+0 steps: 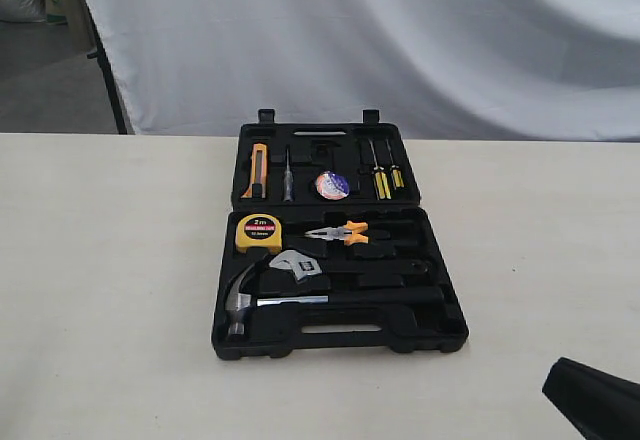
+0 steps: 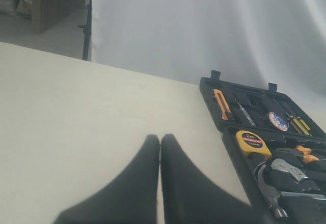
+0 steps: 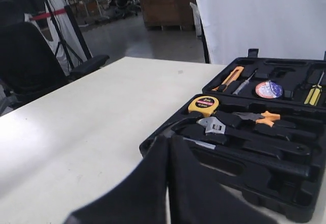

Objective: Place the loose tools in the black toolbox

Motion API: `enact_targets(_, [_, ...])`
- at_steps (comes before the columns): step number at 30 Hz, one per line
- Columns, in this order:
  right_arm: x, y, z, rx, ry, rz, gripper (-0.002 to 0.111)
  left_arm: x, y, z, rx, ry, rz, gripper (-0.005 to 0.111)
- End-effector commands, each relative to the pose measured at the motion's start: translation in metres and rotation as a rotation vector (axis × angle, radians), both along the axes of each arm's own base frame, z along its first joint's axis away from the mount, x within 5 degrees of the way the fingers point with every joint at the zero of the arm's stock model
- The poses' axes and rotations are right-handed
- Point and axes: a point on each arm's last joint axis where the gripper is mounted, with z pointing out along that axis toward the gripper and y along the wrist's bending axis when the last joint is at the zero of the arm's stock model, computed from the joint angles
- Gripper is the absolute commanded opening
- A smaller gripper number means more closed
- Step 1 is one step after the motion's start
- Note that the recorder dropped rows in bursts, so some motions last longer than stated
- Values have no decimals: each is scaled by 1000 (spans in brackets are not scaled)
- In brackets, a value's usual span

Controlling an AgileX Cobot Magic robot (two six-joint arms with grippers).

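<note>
Table (image 1: 100, 260): pale top, white cloth backdrop behind.

Black toolbox (image 1: 440, 335): lies open and flat at mid-table, both halves up, latches on the far edge, slot handle on the near edge.

Left gripper (image 2: 160, 139): fingers pressed together, nothing between them, hovering over bare table well apart from the case.
Right gripper (image 3: 168, 140): fingers likewise together and empty, near the case's front corner, not touching it.

Claw hammer (image 1: 290, 301): in the near half, along the front, head to the left.
Adjustable wrench (image 1: 298, 265): in the near half, tilted, just above the hammer's head, beside the yellow tape measure (image 1: 258, 232) and the orange-handled pliers (image 1: 338, 232).
Tape roll (image 1: 332, 185): in the far half, middle recess, label up.

Judgement: all three loose tools are inside the case, so the placing step looks finished. I cannot tell whether the wrench sits fully down in its recess. If a move is needed, it calls for a light downward press on the wrench with closed fingertips, clear of the pliers.
</note>
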Motion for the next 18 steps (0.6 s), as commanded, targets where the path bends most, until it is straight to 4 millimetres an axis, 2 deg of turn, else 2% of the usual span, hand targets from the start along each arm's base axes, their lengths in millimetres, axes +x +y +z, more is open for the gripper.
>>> enact_targets(1, [-1,-2,2,31,-25,-6,0,-1,1,2,2,-13,26,1])
enact_targets(18, [-1,-2,2,81,37,-10,0,-1,1,2,2,-13,26,1])
